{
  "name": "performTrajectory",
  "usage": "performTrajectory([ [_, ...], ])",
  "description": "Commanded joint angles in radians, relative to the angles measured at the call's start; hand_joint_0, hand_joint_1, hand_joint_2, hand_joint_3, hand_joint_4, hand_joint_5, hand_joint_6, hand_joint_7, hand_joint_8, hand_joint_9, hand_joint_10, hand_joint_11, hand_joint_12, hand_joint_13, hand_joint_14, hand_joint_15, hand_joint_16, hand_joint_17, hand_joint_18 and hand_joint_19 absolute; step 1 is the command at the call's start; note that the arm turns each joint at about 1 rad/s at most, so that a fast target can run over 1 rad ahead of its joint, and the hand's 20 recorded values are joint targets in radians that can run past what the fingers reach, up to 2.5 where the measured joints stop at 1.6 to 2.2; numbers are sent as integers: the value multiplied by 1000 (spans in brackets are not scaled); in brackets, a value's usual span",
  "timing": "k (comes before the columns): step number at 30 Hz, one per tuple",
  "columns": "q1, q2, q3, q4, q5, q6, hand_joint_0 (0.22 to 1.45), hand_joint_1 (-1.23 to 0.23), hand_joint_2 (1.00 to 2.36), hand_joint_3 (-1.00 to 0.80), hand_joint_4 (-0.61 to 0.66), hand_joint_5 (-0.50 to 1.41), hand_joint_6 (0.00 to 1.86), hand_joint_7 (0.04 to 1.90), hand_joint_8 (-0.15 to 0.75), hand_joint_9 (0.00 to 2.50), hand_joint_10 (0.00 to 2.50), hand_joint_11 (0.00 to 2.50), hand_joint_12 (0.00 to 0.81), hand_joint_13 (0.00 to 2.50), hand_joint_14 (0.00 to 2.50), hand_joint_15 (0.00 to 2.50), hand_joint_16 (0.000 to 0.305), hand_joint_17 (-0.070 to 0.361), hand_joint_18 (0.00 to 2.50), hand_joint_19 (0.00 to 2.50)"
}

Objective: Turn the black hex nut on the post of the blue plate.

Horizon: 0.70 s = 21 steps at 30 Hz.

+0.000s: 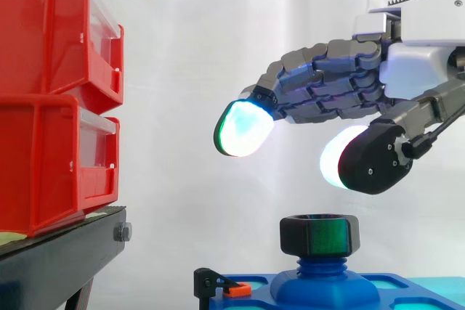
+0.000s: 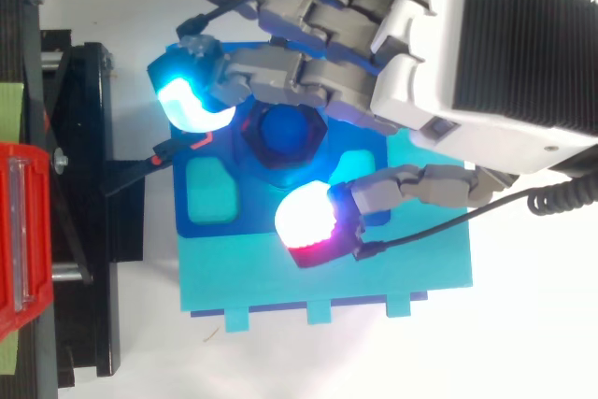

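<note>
Hand (image 1: 349, 92), side view: I log fingers and thumb spread apart, gripping nothing, hovering clear above black hex nut (image 1: 320, 235) on post (image 1: 320, 265) of blue plate (image 1: 320, 294). Top view: I log nut beneath hand, between its glowing pads (image 2: 192, 105).

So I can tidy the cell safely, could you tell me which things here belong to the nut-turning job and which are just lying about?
Job: black hex nut, blue post, blue plate, teal base, orange-tipped clip, hand hovering open above the nut.
Lying about: red bins, black stand.
</note>
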Motion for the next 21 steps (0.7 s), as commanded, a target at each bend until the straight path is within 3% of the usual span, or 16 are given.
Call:
performTrajectory([
  [1,1,-2,3,-7,-6,1,344,-805,1000,-500,57,-300,502,727,184,0,0,0,369,0,0,0,53,120,0,0],
  [7,1,-2,3,-37,-44,0,318,-811,1000,-500,19,-300,502,708,175,0,0,0,373,0,0,0,57,127,0,0],
  [13,-1,-22,3,-32,-57,1,354,-911,1000,-500,-101,-300,502,679,131,0,0,0,343,0,0,0,53,119,0,0],
  [21,1,-28,3,-27,-60,6,398,-894,1000,-500,-106,-300,502,668,124,0,0,0,330,0,0,0,50,112,0,0],
])
